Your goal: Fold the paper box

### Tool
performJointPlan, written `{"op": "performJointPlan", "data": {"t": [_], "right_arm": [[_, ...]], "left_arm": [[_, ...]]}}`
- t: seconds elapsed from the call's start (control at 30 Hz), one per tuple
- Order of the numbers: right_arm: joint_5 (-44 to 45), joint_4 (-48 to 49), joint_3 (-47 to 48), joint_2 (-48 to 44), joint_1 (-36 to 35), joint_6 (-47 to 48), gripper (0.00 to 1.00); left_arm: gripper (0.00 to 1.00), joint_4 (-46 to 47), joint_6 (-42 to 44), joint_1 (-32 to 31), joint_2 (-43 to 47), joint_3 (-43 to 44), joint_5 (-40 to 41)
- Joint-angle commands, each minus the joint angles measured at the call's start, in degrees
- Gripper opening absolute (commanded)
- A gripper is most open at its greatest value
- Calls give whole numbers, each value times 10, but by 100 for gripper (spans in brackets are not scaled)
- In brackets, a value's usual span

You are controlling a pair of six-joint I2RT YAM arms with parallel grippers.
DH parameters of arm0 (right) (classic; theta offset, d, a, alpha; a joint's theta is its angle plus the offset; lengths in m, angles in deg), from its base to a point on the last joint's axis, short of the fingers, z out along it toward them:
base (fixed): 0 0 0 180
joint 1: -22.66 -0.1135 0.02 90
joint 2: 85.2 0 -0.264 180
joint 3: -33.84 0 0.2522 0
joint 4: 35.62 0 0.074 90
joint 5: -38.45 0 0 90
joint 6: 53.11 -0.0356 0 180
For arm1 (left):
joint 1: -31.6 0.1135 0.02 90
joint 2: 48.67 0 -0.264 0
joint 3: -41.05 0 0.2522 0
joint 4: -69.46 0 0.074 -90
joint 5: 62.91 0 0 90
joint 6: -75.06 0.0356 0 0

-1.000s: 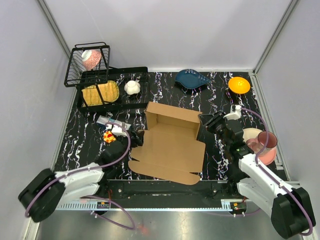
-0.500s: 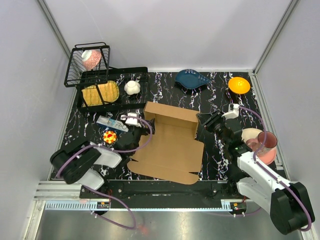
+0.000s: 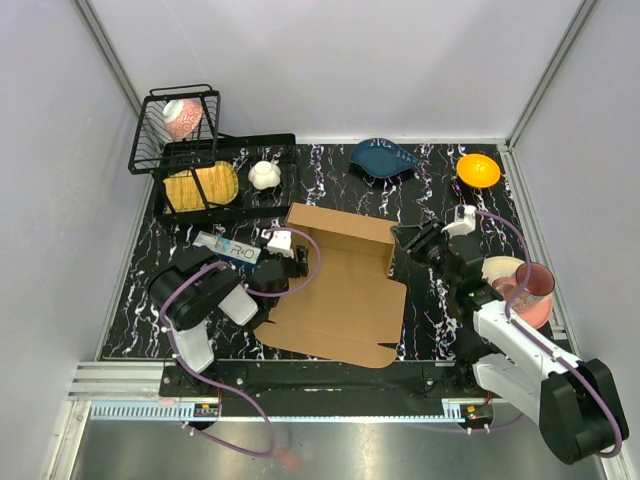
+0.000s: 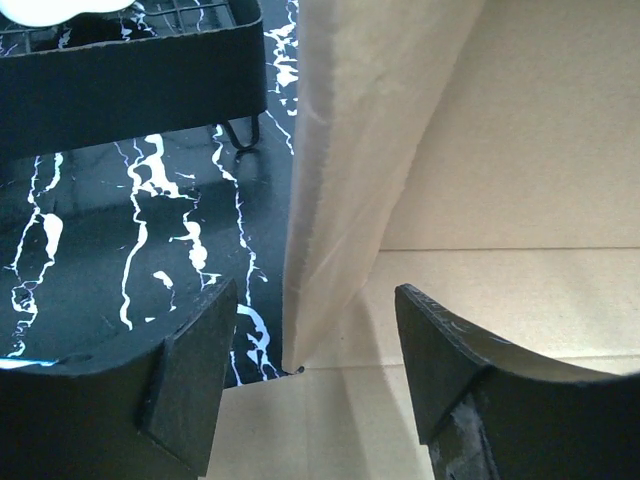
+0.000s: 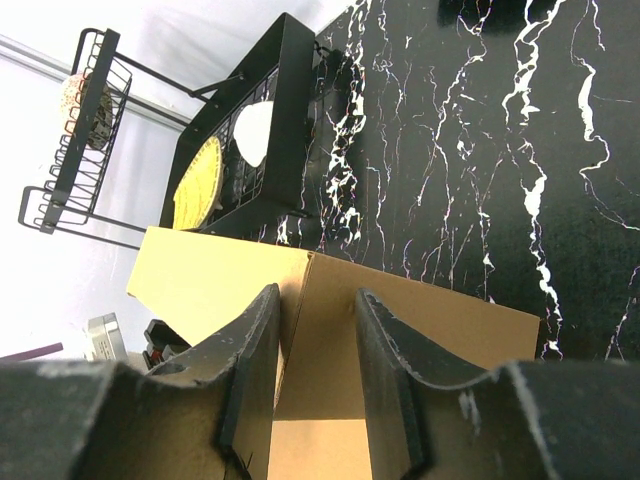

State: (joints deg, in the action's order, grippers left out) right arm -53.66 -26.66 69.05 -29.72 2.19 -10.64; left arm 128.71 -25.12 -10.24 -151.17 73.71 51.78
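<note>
The paper box (image 3: 340, 300) is brown cardboard in the middle of the table, its back wall (image 3: 345, 225) raised and its front flap flat. My left gripper (image 3: 297, 258) is at the box's left side. In the left wrist view it (image 4: 315, 300) is open, and the upright left flap (image 4: 345, 180) rises between the fingers without touching them. My right gripper (image 3: 405, 240) is at the box's right wall. In the right wrist view it (image 5: 318, 300) is closed round the right corner (image 5: 330, 330) of the paper box, with the left finger (image 5: 255, 370) against the cardboard.
A black dish rack (image 3: 215, 165) and a wire basket (image 3: 175, 125) stand at the back left. A blue dish (image 3: 385, 158) and an orange bowl (image 3: 478, 170) sit at the back. A pink cup (image 3: 530, 285) and a white bowl (image 3: 505, 268) are at the right. A small packet (image 3: 228, 246) lies left of the box.
My left arm has swung from the table's front left up to the box's left flap, its jaws now straddling it. The right arm has hardly moved.
</note>
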Motion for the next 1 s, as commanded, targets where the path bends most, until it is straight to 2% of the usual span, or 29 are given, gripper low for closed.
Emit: {"op": "performJointPlan", "data": {"t": [0.0, 0.03, 0.13, 0.33, 0.57, 0.8, 0.9, 0.93, 0.97], "right_arm": [[-25, -174, -30, 40, -12, 47, 40], [-25, -174, -29, 43, -12, 47, 40], [-24, -171, -29, 48, -12, 46, 40], [-23, -167, -27, 52, -12, 47, 40], [-29, -155, -29, 60, -12, 46, 39], [-36, -152, -30, 61, -12, 47, 39], [-40, -151, -31, 62, -12, 46, 40], [-41, -152, -31, 61, -11, 46, 40], [-41, -152, -32, 60, -12, 46, 40]], "left_arm": [[71, 225, -28, 6, -6, 9, -17], [78, 225, -31, 7, -2, 7, -16], [88, 225, -42, 10, 12, 2, -11], [89, 223, -43, 25, 44, 17, -23], [69, 190, -68, 54, 48, 48, -46], [60, 173, -67, 56, 22, 83, -60], [44, 171, -63, 56, 11, 92, -57], [35, 167, -60, 56, 9, 95, -55], [31, 165, -58, 56, 8, 96, -54]]}}
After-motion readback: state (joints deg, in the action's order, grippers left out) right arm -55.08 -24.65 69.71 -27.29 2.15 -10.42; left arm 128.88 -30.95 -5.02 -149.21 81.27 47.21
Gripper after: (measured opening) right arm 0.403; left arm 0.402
